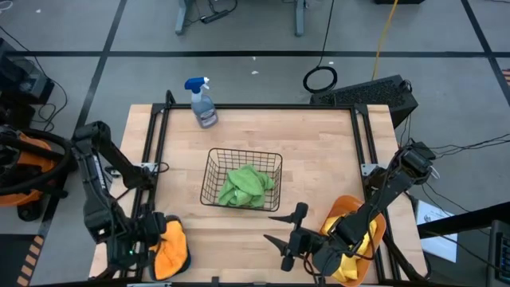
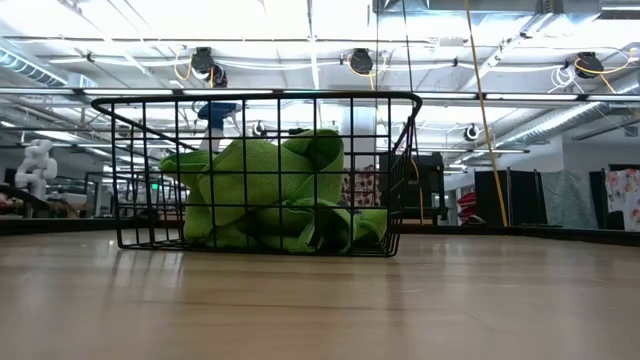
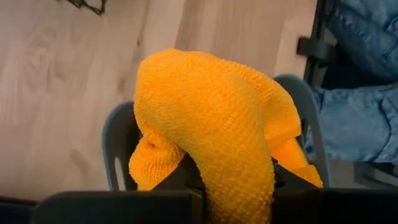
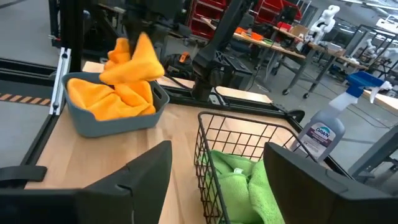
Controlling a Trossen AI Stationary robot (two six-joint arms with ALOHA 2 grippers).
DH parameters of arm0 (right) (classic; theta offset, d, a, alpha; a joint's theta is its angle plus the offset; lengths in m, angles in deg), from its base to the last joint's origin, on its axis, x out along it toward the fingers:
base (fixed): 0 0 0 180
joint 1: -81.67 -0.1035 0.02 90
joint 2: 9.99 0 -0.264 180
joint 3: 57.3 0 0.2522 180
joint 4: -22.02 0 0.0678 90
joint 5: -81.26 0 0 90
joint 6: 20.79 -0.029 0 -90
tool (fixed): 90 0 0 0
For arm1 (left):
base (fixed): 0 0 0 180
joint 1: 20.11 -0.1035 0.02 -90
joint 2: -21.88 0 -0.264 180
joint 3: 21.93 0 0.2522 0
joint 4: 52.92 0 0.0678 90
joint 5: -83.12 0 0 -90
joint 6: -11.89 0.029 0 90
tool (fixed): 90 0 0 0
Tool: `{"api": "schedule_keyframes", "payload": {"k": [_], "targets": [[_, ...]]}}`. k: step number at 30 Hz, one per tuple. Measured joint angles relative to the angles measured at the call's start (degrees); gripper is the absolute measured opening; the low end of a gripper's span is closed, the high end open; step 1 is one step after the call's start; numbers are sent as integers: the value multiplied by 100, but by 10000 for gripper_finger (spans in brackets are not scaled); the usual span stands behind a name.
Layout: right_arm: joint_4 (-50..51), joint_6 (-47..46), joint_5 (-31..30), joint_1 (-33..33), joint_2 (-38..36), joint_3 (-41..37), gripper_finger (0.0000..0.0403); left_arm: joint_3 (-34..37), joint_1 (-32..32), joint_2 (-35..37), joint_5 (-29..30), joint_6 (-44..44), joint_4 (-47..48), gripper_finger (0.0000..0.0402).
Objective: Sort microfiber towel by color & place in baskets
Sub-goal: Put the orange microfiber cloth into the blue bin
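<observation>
An orange microfiber towel (image 3: pixel 211 118) hangs from my left gripper (image 4: pixel 130 38) over the small teal tub (image 3: pixel 118 143) at the table's near left corner. That gripper is shut on the towel, and more orange cloth (image 4: pixel 109 99) lies in the tub. The black wire basket (image 1: pixel 243 179) stands mid-table with green towels (image 2: pixel 270 190) inside. My right gripper (image 1: pixel 275 227) is open, near the table's near edge, pointing toward the basket and touching nothing. Behind it, the orange tub (image 1: pixel 344 209) holds a yellow towel (image 1: pixel 351 267). My left gripper holds the orange towel by a bunched upper part (image 4: pixel 132 51), coming at it from above. The towel hangs below the fingers, and its lower end (image 4: pixel 127 84) reaches the cloth in the teal tub. In the left wrist view the towel covers the fingers.
A blue-capped spray bottle (image 1: pixel 203 104) stands near the table's far edge, left of centre. Bare wood lies between the wire basket and the table's near edge. Black frame rails (image 1: pixel 155 143) run along both sides. A person's jeans-clad leg (image 3: pixel 360 112) shows beyond the near left corner.
</observation>
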Motion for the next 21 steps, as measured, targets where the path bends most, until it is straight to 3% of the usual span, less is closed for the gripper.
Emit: {"api": "schedule_keyframes", "payload": {"k": [6, 17, 21], "targets": [[2, -19, 32, 75, 0, -4, 238, 125, 79, -426, -534, -36, -50, 52], [2, -19, 38, 81, 4, -7, 226, 697, -179, -1066, -983, -385, -506, 55], [2, -19, 37, 81, 7, -7, 226, 788, -311, -1327, -1263, -442, -518, 77]]}}
